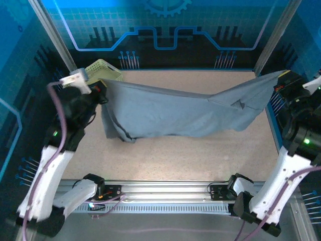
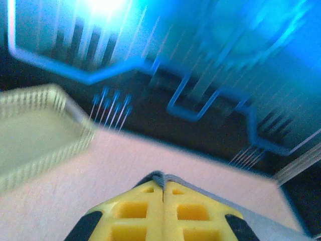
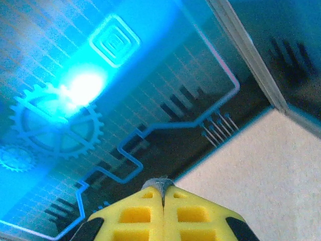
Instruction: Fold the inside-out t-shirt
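The inside-out t-shirt (image 1: 180, 113), slate-grey and wrinkly, hangs stretched across the table between both arms, its lower edge sagging toward the tabletop. My left gripper (image 1: 103, 89) holds its left end at the far left, shut on the cloth. A grey fold of the t-shirt (image 2: 161, 176) pokes out between the left gripper's (image 2: 163, 185) yellow fingers (image 2: 135, 206), which are pressed together. My right gripper (image 1: 282, 80) pinches the right end at the far right. Its yellow fingers (image 3: 190, 213) are pressed together on a small grey tuft of t-shirt (image 3: 159, 184) at the right gripper's tip (image 3: 163, 190).
A pale yellow-green lattice basket (image 1: 103, 70) stands at the back left corner, just behind the left gripper, seen also as the basket (image 2: 35, 135) in the left wrist view. The tan tabletop (image 1: 200, 155) lies below the shirt. Metal frame posts (image 1: 273, 35) flank the back.
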Motion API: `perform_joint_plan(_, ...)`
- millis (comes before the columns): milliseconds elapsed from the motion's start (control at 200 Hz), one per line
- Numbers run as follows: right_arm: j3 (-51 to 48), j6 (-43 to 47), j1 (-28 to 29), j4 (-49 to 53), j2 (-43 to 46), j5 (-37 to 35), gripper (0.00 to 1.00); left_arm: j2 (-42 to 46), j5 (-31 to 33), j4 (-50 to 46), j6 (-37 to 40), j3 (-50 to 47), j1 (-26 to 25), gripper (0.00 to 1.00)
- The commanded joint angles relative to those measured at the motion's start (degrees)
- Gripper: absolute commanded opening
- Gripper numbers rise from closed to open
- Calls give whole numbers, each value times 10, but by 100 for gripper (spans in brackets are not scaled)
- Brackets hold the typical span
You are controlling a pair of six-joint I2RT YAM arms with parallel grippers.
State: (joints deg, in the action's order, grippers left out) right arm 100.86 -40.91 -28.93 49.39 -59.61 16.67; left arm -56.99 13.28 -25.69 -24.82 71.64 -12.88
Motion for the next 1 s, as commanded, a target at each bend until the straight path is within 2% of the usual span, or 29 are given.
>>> perform_joint_plan(0, -21, 43, 64, 4, -47, -16, 0, -80, -65, -93, -46, 22, 52, 0)
perform_joint_plan(100, -23, 73, 126, 17, -76, -56, 0, -103, -153, -81, -83, 35, 96, 0)
perform_joint_plan(225, -5, 71, 136, 27, -102, -51, 0, -78, -183, -53, -88, 58, 101, 0)
perform_joint_plan(395, 83, 69, 123, 32, -87, -60, 0, 17, -158, -7, -70, 67, 101, 0)
perform_joint_plan(555, 135, 54, 80, 14, -37, -79, 0, 113, -132, 45, -64, 46, 101, 0)
perform_joint_plan(650, 172, 59, 74, -2, -10, -105, 0, 156, -124, 68, -62, 40, 101, 0)
perform_joint_plan(815, 259, 83, 75, 0, 13, -171, 0, 189, -117, 71, -51, 63, 101, 0)
perform_joint_plan(995, 308, 104, 82, -14, 2, -207, 0, 175, -112, 58, -38, 64, 101, 0)
